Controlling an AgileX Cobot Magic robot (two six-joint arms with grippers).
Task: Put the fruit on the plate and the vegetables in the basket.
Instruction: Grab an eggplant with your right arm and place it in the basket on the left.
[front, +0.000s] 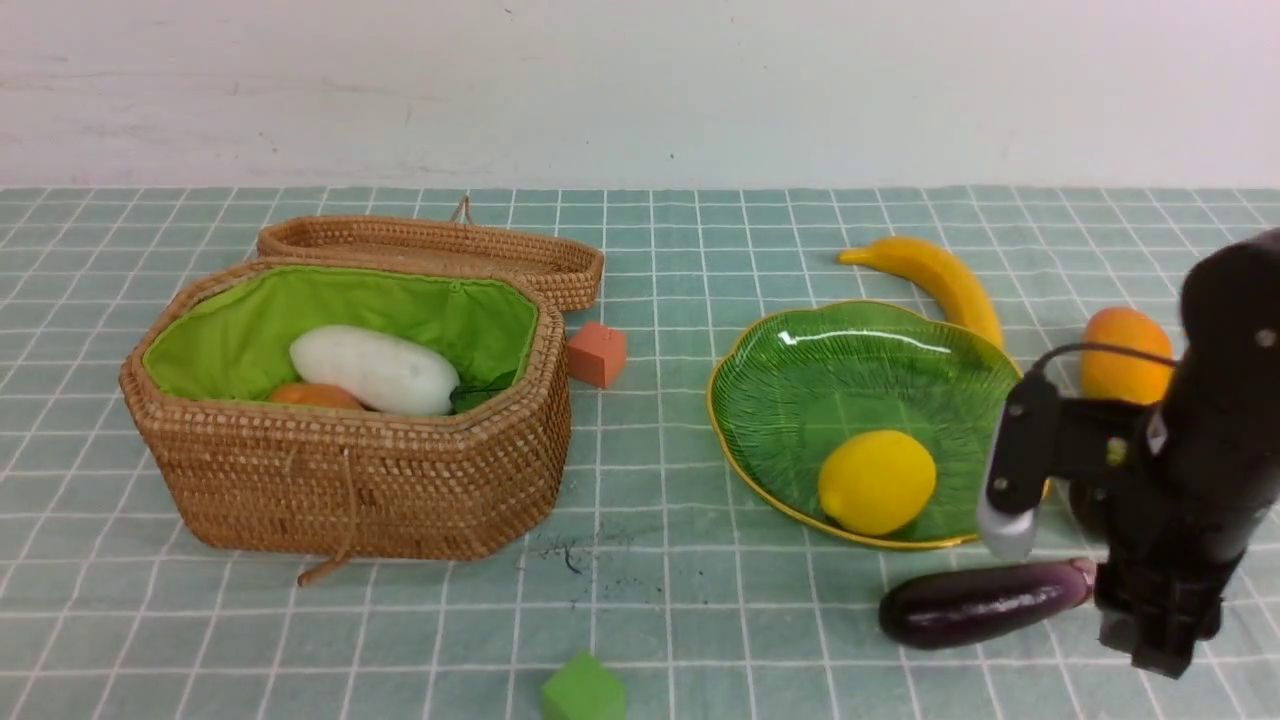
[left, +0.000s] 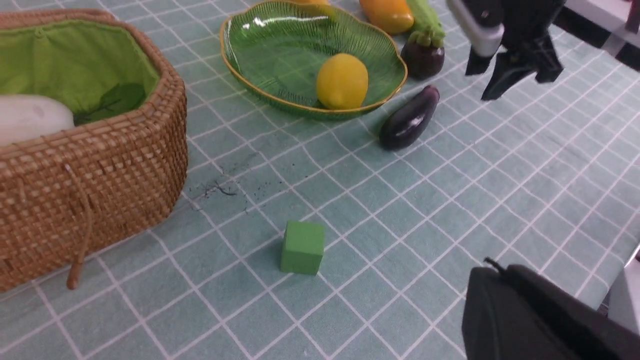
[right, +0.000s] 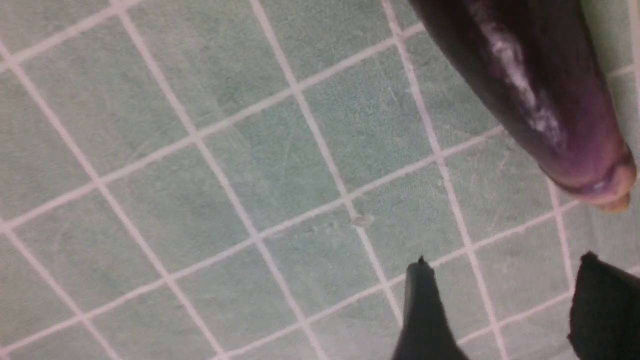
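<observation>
Right tool (right: 505, 257): fingers spread, nothing between them. It hangs low over the surface (front: 660, 600) at the stem end of the eggplant (front: 985, 602), close but apart from it. The eggplant lies flat just in front of the plate (front: 800, 400).

Left tool (left: 530, 315): pressed together, empty.

On the plate I find only the lemon (front: 877, 481). The banana (front: 940, 275) lies behind the plate and the mango (front: 1125, 365) to its right. From the left wrist I see the mangosteen (left: 422, 57) and gourd (left: 425, 20) beside the mango, all on the surface.

The basket (front: 350, 490) stands open and holds the radish (front: 375, 368) and potato (front: 315, 395).
</observation>
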